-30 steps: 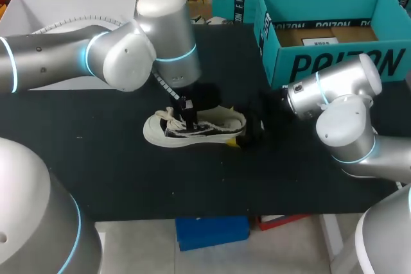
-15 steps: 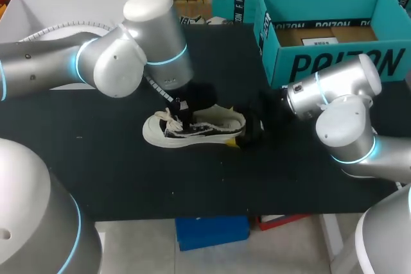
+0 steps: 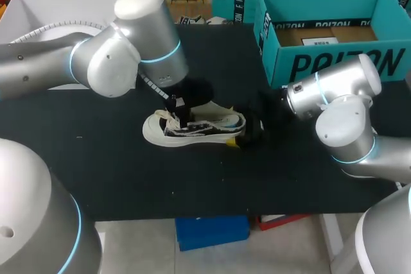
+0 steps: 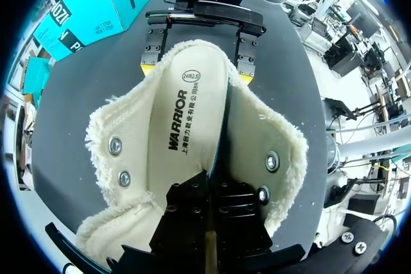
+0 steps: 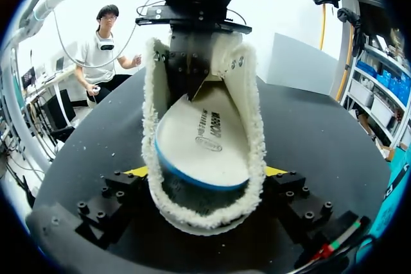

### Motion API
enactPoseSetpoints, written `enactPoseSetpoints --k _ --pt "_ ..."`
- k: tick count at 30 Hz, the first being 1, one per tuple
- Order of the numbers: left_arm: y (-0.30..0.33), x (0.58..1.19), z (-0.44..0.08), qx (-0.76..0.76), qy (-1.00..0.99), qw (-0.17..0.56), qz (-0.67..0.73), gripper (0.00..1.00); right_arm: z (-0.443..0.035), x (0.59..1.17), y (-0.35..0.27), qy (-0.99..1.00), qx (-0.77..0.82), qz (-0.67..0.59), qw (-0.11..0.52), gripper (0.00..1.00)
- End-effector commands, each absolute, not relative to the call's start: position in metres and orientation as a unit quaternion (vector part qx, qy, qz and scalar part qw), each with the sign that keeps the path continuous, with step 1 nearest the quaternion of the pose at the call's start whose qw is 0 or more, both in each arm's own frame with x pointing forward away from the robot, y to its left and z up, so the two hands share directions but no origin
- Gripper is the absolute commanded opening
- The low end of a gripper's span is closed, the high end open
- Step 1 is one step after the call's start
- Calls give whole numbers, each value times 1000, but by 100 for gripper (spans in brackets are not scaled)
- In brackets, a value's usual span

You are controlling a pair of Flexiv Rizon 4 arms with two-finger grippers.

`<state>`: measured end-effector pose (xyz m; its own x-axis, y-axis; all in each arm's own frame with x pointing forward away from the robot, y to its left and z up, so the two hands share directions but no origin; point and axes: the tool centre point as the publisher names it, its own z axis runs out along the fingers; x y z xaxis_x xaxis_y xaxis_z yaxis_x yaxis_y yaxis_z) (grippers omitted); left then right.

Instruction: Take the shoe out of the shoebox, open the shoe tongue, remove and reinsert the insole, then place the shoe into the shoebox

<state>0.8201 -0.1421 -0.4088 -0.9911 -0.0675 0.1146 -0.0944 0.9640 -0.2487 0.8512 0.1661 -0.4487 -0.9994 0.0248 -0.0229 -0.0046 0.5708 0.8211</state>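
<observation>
shoe (image 3: 192,128) 1 | insole (image 5: 205,139) 1 | shoebox (image 3: 334,62) 1 | table (image 3: 96,158) 1 | arms 2: left arm (image 3: 96,62), right arm (image 3: 340,113) | grippers 2: left gripper (image 4: 209,187), right gripper (image 5: 204,171)

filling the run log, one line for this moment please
shoe: on table, outside shoebox | left hand: shut on insole in shoe | right hand: shut on heel

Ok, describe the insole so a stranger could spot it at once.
On the black table, a cream shoe lies at the middle, left of the teal shoebox. Inside it is the insole: smooth, printed, blue-edged, unlike the fleecy lining around it.
</observation>
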Motion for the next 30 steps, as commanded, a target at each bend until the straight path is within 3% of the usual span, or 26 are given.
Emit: enactPoseSetpoints --k 1,25,26,27,28,30 --pt "-137 818 -403 40 -989 50 133 0 -455 854 165 887 7 462 16 0" --pt "-158 816 -410 0 -989 70 130 0 -455 854 165 887 7 462 16 0" --pt "-160 817 -411 -3 -989 73 127 11 -455 854 165 887 7 462 16 0" --pt "-162 818 -413 -5 -989 77 125 48 -455 854 165 887 7 462 16 0" --pt "-165 820 -415 -9 -989 80 123 100 -455 854 165 887 7 462 16 0" --pt "-169 822 -413 -21 -988 83 126 100 -455 854 165 887 7 462 16 0"
